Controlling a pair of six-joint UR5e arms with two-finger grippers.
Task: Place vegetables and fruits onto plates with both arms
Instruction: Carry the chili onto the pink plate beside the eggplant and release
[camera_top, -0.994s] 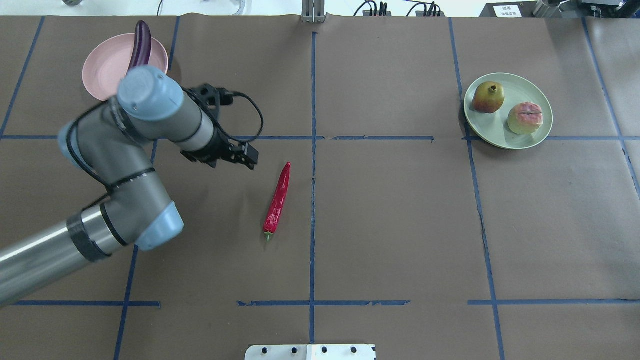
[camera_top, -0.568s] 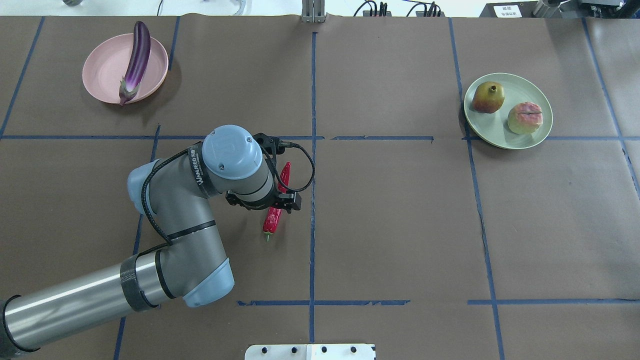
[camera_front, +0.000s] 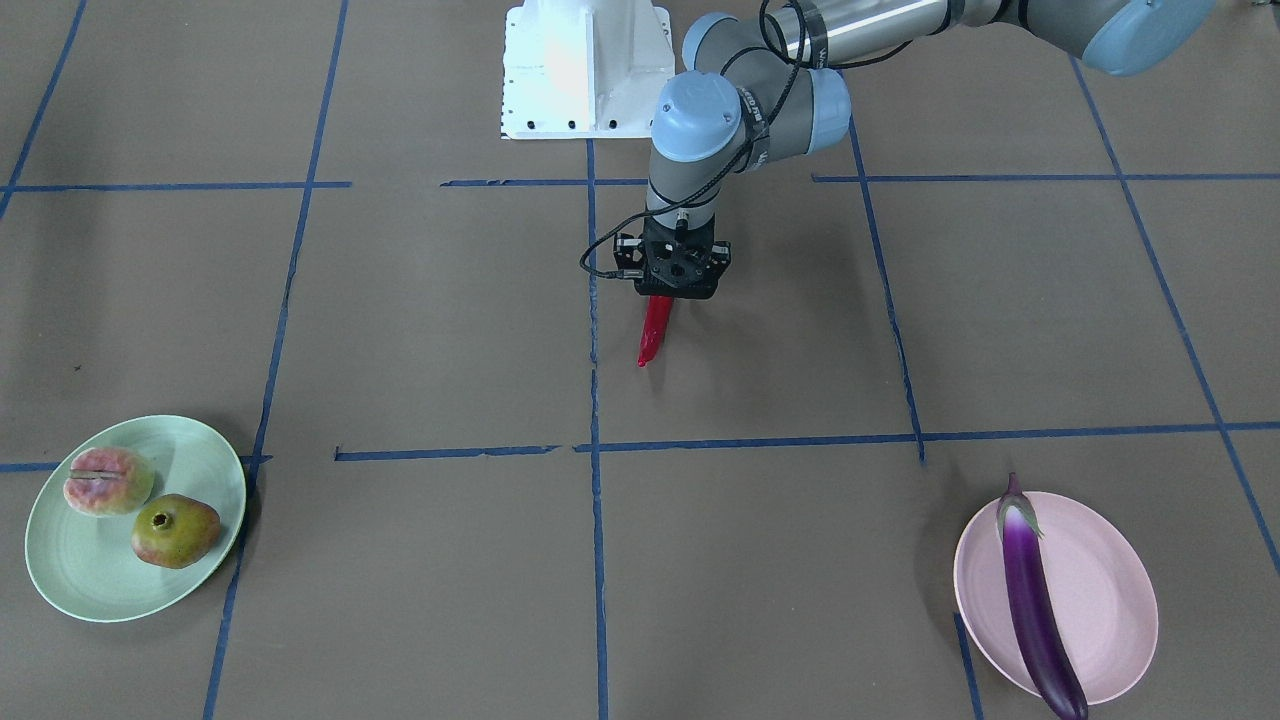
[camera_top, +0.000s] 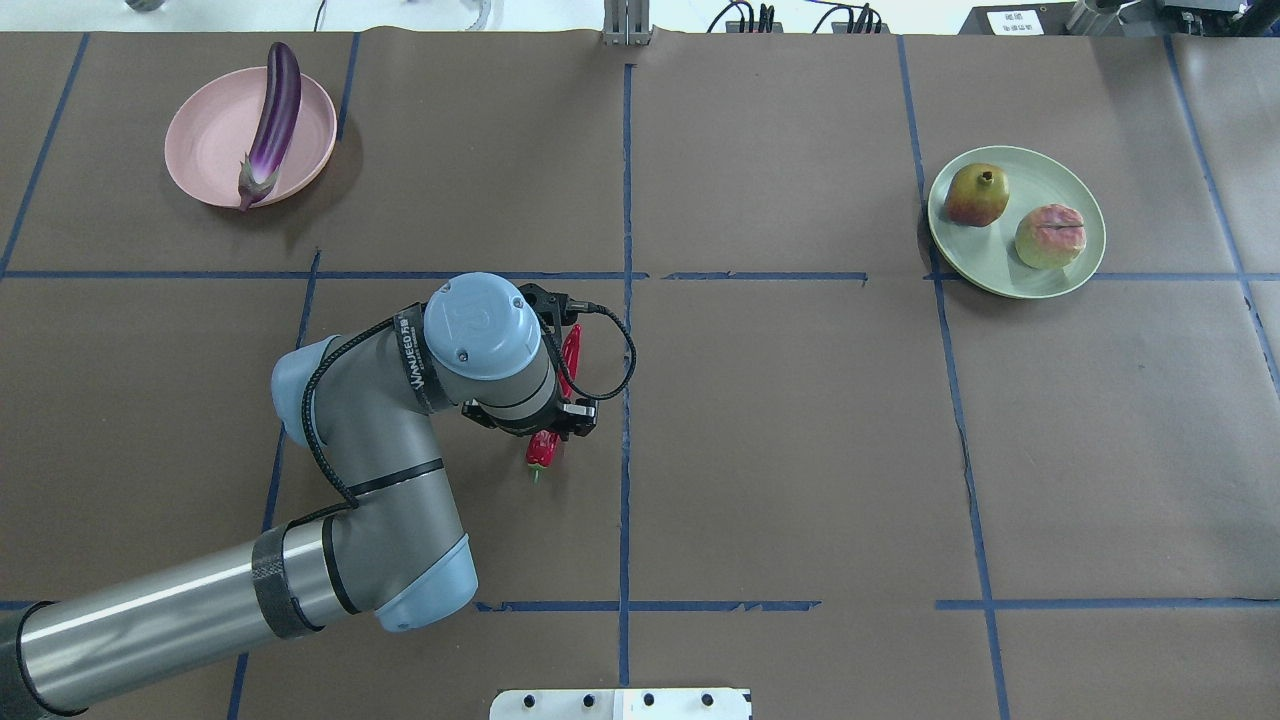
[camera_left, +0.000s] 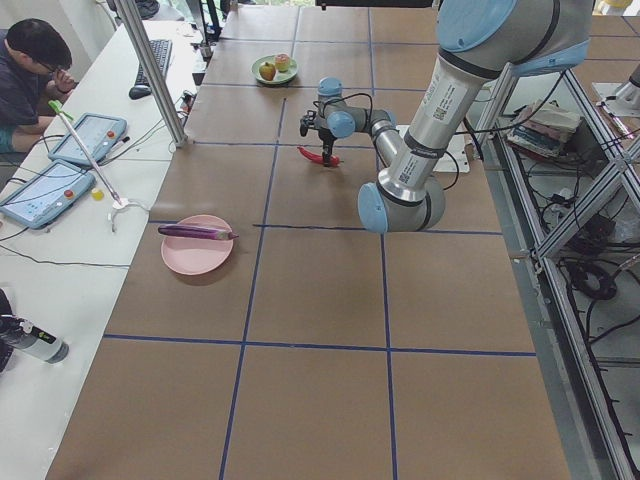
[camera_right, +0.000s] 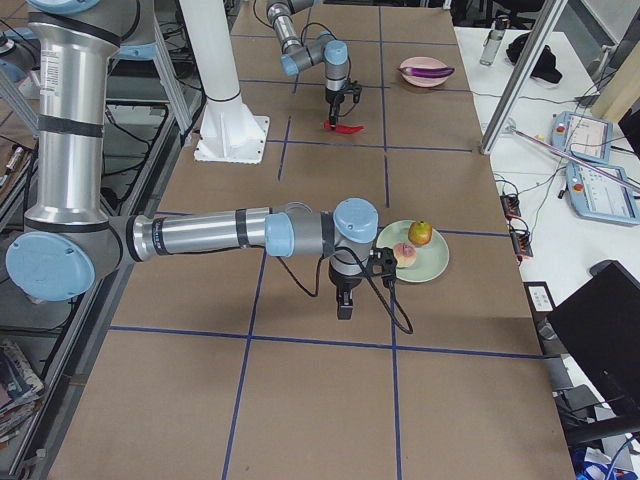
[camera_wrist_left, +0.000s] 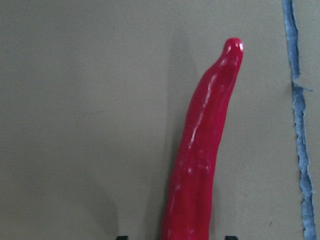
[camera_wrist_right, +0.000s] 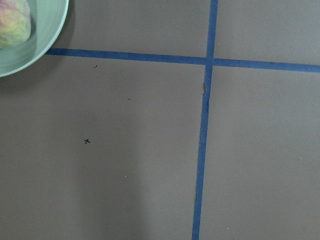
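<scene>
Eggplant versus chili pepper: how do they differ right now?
The eggplant is purple, longer and thicker; the chili pepper is red and slimmer. The eggplant lies on the pink plate, overhanging its rim; the chili pepper lies on the brown table, beneath the left gripper. Both are glossy, elongated vegetables.

Black band (camera_top: 408, 352) on the left arm (camera_top: 370, 450), wrist section: white lettering, reads about "WANJEED" (trailing characters unclear). White label (camera_top: 1010, 20), far right background: print too small to read.
</scene>
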